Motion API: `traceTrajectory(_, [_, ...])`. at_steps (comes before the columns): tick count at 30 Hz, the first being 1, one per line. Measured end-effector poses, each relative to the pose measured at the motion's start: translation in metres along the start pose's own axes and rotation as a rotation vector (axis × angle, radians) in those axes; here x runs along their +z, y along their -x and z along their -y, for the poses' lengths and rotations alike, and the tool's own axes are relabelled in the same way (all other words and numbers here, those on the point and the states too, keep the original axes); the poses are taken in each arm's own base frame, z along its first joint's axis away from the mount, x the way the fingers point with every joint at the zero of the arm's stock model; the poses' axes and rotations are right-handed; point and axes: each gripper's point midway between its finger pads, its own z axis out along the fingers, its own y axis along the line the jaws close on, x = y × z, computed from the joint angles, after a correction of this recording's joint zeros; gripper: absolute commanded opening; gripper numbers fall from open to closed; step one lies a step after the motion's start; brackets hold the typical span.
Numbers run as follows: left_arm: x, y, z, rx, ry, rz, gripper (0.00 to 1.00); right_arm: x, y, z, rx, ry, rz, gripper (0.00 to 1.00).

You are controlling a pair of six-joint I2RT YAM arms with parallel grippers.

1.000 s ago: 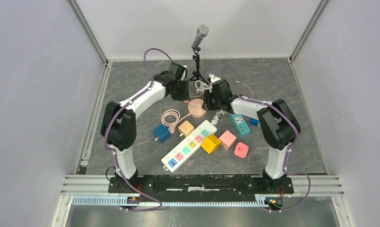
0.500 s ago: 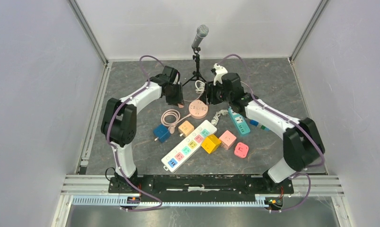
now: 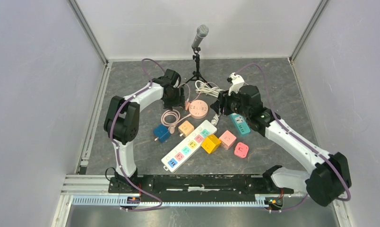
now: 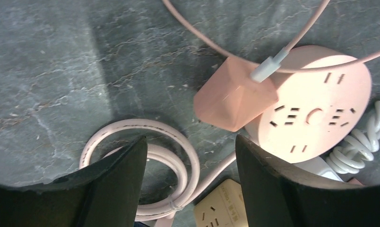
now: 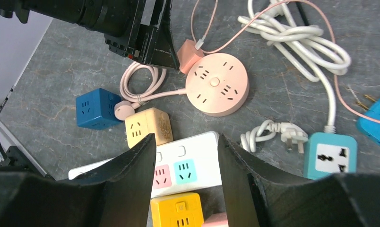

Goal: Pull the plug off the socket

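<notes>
A round pink socket (image 3: 197,109) lies flat at the table's middle back; it also shows in the left wrist view (image 4: 315,111) and the right wrist view (image 5: 218,90). A pink cube plug (image 4: 235,94) with a thin pink cable in it lies on its side against the socket's rim, not in any slot; it also shows in the right wrist view (image 5: 190,53). My left gripper (image 3: 177,100) is open and empty just left of the plug, over a coiled pink cord (image 4: 145,161). My right gripper (image 3: 221,105) is open and empty, right of the socket and above the table.
A microphone on a tripod (image 3: 197,47) stands behind the socket. A white cable bundle (image 5: 297,40) lies at its back right. In front are a white power strip (image 3: 190,144), blue (image 3: 161,133), beige (image 3: 185,127), yellow (image 3: 210,143) and pink (image 3: 227,139) cube sockets, and a teal strip (image 3: 239,124).
My right arm has swung out to the right and its gripper has risen away from the round socket. My left gripper has shifted slightly left and nearer, staying beside the socket.
</notes>
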Motion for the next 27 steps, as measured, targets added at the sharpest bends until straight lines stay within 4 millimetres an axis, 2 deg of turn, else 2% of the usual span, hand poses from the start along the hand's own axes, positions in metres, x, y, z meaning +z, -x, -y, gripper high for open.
traceTrajectory(5, [-0.009,0.0,-0.009,-0.001,0.053,0.008,0.81,-0.027,0.009,0.002,-0.012,-0.039,0.053,0.56])
traceTrajectory(7, [-0.021,0.005,-0.009,0.0,0.057,0.035,0.95,-0.037,0.012,0.004,-0.015,-0.06,0.069,0.57])
traceTrajectory(9, [-0.039,0.011,-0.006,0.001,0.049,0.075,1.0,-0.047,0.015,0.005,-0.017,-0.078,0.087,0.58])
traceTrajectory(12, [-0.078,0.023,0.003,-0.001,0.011,0.164,1.0,-0.065,0.021,0.007,-0.021,-0.108,0.121,0.61])
traceTrajectory(15, [-0.127,0.032,0.011,0.004,-0.04,0.273,1.0,-0.083,0.026,0.012,-0.026,-0.151,0.156,0.65])
traceTrajectory(20, [-0.21,0.029,0.018,0.012,-0.117,0.434,1.0,-0.125,0.035,0.023,-0.062,-0.245,0.22,0.71])
traceTrajectory(24, [-0.275,0.017,0.016,0.015,-0.17,0.567,1.0,-0.177,0.064,0.028,-0.09,-0.34,0.327,0.75])
traceTrajectory(27, [-0.32,0.004,0.011,0.014,-0.202,0.667,1.0,-0.234,0.097,0.028,-0.1,-0.422,0.457,0.76])
